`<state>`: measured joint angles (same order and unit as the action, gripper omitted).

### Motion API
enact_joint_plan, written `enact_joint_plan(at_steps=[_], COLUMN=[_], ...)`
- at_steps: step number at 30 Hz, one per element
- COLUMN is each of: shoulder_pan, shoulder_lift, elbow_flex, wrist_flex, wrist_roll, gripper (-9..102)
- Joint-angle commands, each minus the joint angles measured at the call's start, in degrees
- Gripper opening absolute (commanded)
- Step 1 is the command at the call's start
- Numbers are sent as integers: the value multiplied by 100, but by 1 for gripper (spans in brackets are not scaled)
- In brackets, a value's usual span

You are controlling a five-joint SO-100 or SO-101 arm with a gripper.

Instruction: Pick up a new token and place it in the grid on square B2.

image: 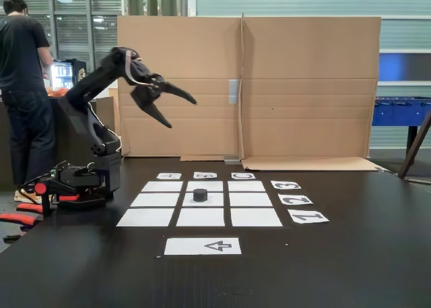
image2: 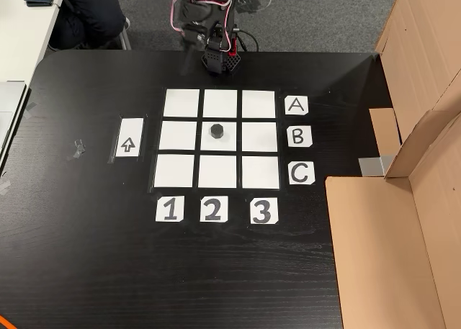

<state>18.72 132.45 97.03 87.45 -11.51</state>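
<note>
- Step in hand: the token (image: 200, 195) stands upright on square B2 (image: 212, 200), the centre sheet of the grid (image: 161, 186); in the view from above it sits a little toward the A row of that sheet (image2: 216, 131). I judge the placing done, and the arm in its retreat phase.
- Pincer (image: 182, 111): raised well above the counter (image: 337, 254), jaws spread wide, nothing between them. It is well apart from the token, up and to the left of it in the side view.
- Arm pose: base at the counter's left edge in the side view, lower link leaning back, upper link reaching toward the cardboard screen (image: 303, 85), wrist bent so the two fingers point right and down. From above, the arm (image2: 209, 26) is folded over its base beyond the A row, and its fingers are too foreshortened for me to read.
- Next move, as I judge it: none on the token itself. I would fold the arm home without sweeping low over the grid, since a brush could slide the puck off its sheet.
- Surroundings: the arrow sheet (image: 202, 246) lies bare, just in front of the grid; letter and number labels edge the array; a person (image: 23, 85) stands behind the base, turned away.
</note>
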Motion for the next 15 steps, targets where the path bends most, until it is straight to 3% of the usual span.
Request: enact_joint_plan(at_steps=[1, 15], shoulder_pan=[861, 3683], shoulder_lift=[466, 2224], elbow_flex=[-114, 457], wrist_flex=[18, 123], wrist_roll=[88, 598], gripper=[39, 36])
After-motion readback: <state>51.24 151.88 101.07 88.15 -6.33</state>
